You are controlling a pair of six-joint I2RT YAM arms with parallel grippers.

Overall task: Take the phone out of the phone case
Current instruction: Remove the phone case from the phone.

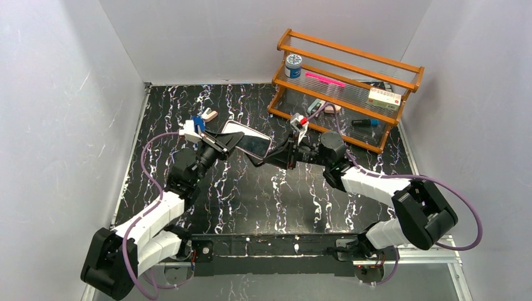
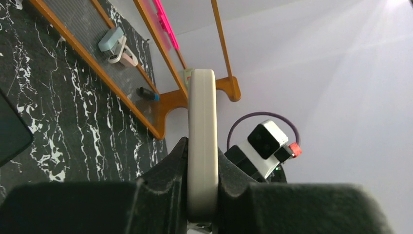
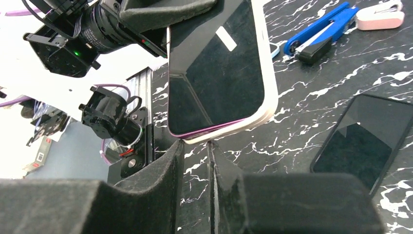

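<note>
The phone (image 3: 214, 78), black screen with a purple rim, sits in a cream-white phone case (image 3: 271, 92). My left gripper (image 1: 219, 143) is shut on the case and holds it above the table; in the left wrist view its pads (image 2: 168, 170) clamp the case (image 2: 202, 122) edge-on. My right gripper (image 1: 262, 157) is at the case's (image 1: 248, 139) right end. In the right wrist view its jaws (image 3: 195, 146) stand a narrow gap apart, tips touching the case's lower edge, with only table between them.
A second bare black phone (image 3: 363, 141) lies flat on the marble table below the held case. A blue clip (image 3: 321, 29) and a pink item (image 3: 380, 17) lie beyond it. A wooden rack (image 1: 345, 88) with small items stands at the back right.
</note>
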